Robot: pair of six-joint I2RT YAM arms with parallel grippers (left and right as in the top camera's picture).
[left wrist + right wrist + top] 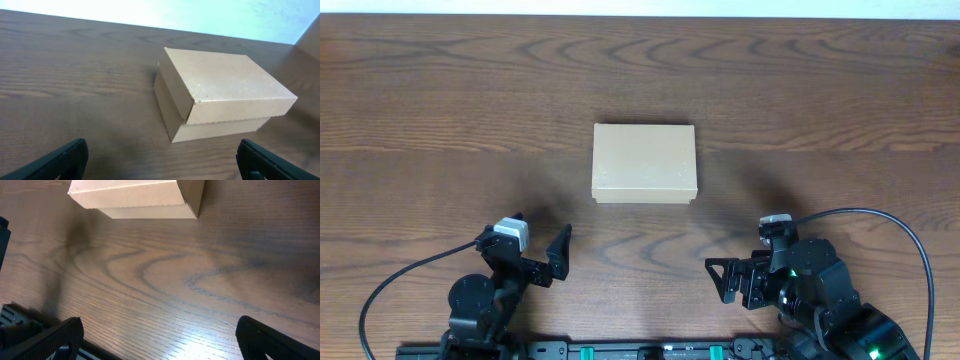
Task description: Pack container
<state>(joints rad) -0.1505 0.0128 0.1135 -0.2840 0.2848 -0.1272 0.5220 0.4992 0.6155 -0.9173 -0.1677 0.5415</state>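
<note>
the container (644, 163) is sitting at the middle of the bench (420, 90), its flap lying shut. the left claw (536, 242) and right claw (746, 256) are hanging apart and empty, well clear of it. packing is seemingly ending, though the contents are hidden.

Plain matt cardboard on the container (645, 163): tan, smooth-faced, unprinted, a little rougher along the lid's cut edge. Dark wood grain across the table (440, 110), smooth, with a soft satin sheen where light pools in the right wrist view. Matt black on the left gripper (162, 150) and right gripper (160, 330), probably plastic, though too dim to settle.
</note>
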